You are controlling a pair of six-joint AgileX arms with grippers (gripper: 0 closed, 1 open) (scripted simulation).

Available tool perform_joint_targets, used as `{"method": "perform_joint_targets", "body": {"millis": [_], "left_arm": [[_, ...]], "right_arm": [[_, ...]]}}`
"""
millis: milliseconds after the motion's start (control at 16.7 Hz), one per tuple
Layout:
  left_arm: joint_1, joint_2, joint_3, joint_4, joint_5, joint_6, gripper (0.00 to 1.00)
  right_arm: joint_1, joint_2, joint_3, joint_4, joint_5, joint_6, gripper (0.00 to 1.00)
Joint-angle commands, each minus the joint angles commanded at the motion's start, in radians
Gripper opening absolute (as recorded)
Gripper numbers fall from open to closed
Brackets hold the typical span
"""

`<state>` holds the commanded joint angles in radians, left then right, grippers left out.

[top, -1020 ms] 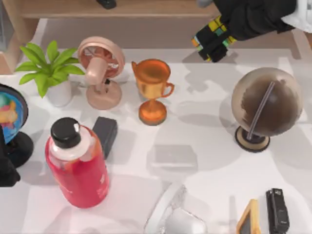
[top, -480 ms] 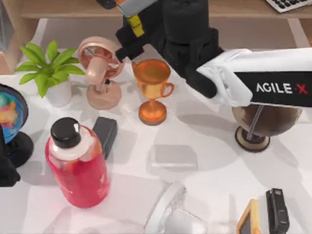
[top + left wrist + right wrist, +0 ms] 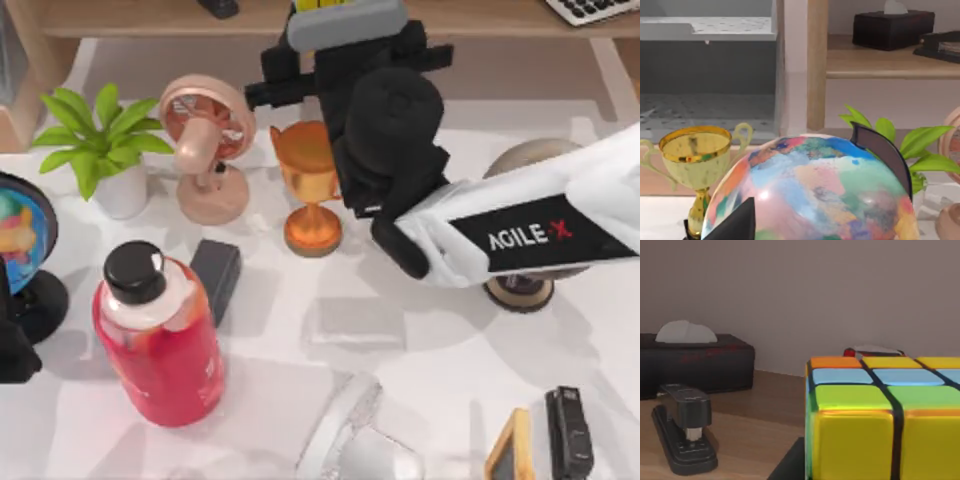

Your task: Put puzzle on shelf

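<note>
My right arm reaches from the table's right side across to the far edge, its end effector (image 3: 335,12) over the shelf (image 3: 140,17), the light-brown board that runs along the back of the white table (image 3: 420,350). The puzzle (image 3: 880,420) sits right in front of my right wrist camera, with yellow, green, blue and orange squares showing; in the top view a sliver of it (image 3: 322,4) peeks out at the tip of the end effector. I cannot tell how far the fingers are parted, nor whether the puzzle rests on the board or is held just above it.

On the wooden shelf near the puzzle stand a black stapler (image 3: 685,432) and a black tissue box (image 3: 695,362), against a plain grey-brown wall. A keyboard (image 3: 590,8) lies on the shelf's right end.

On the table are an orange trophy cup (image 3: 312,190), a pink fan (image 3: 205,140), a potted plant (image 3: 100,145), a red bottle (image 3: 160,340), a brown globe (image 3: 530,290) and a coloured globe (image 3: 22,240).

My left arm is parked at the table's left edge, beside the coloured globe.
</note>
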<state>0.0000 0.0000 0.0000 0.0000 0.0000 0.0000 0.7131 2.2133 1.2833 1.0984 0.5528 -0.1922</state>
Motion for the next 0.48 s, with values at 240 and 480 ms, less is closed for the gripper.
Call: {"method": "perform_joint_targets", "body": {"millis": [240, 480], "left_arm": [[0.000, 0.000, 0.000, 0.000, 0.000, 0.000, 1.00], [0.000, 0.000, 0.000, 0.000, 0.000, 0.000, 1.00]], "right_arm": [[-0.019, 0.029, -0.061, 0.141, 0.105, 0.030, 0.00], [-0.034, 0.034, -0.084, 0.191, 0.148, 0.044, 0.00]]}}
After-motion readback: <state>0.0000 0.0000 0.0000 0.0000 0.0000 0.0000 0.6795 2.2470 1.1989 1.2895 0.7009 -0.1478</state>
